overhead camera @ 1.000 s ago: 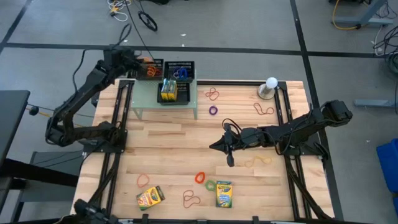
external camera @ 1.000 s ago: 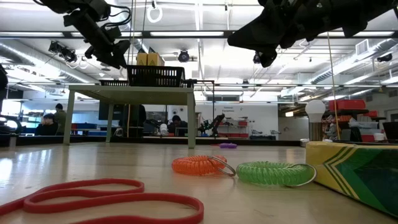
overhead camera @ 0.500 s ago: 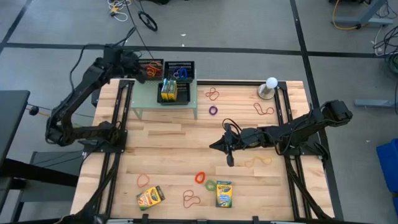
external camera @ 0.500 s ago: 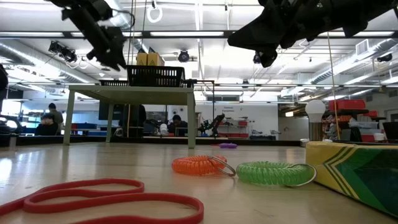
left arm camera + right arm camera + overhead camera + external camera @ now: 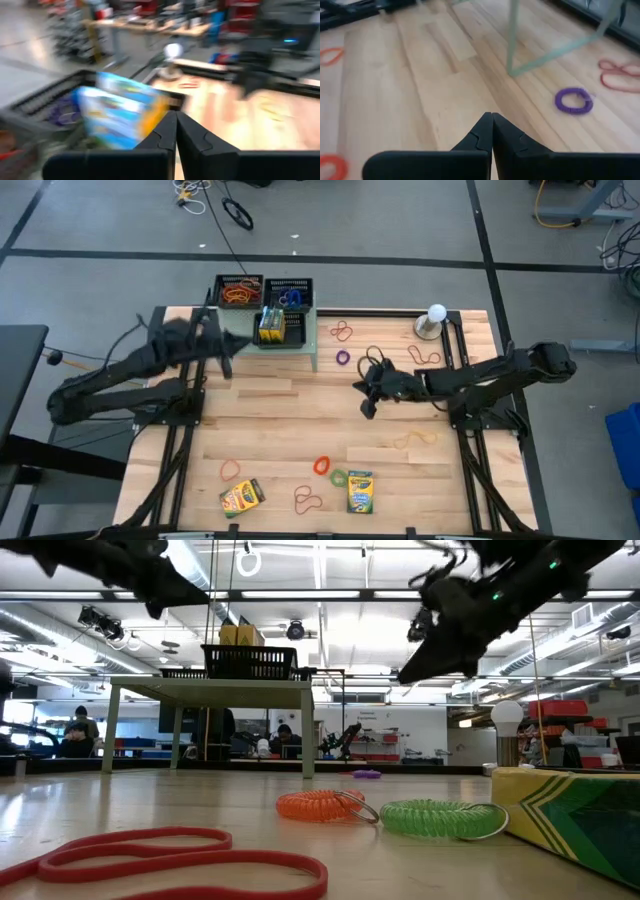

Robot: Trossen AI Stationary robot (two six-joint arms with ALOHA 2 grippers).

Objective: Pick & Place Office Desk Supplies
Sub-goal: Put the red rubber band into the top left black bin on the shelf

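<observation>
One black mesh tray holds rubber bands and another blue loops at the far edge. A third tray with crayon boxes (image 5: 270, 327) stands on the pale green shelf (image 5: 300, 345). More bands (image 5: 342, 332), a purple loop (image 5: 574, 100), coiled loops (image 5: 322, 465) and two crayon boxes (image 5: 359, 492) (image 5: 241, 496) lie on the table. My left gripper (image 5: 226, 348) is shut and empty beside the shelf's left end, and its wrist view shows the crayon boxes (image 5: 120, 112). My right gripper (image 5: 366, 402) is shut and empty above mid-table.
A white ball on a grey stand (image 5: 436, 315) sits at the far right. The shelf's legs (image 5: 512, 37) stand just beyond my right gripper. Dark rails (image 5: 185, 440) (image 5: 470, 450) run along both table sides. Bare wood (image 5: 280, 420) lies between the arms.
My left gripper has drawn back from above the far tray of bands, going toward the table's near side, to the shelf's left end. My right gripper has moved toward the far edge and turned, its fingers now slanting down. Nothing on the table has moved.
</observation>
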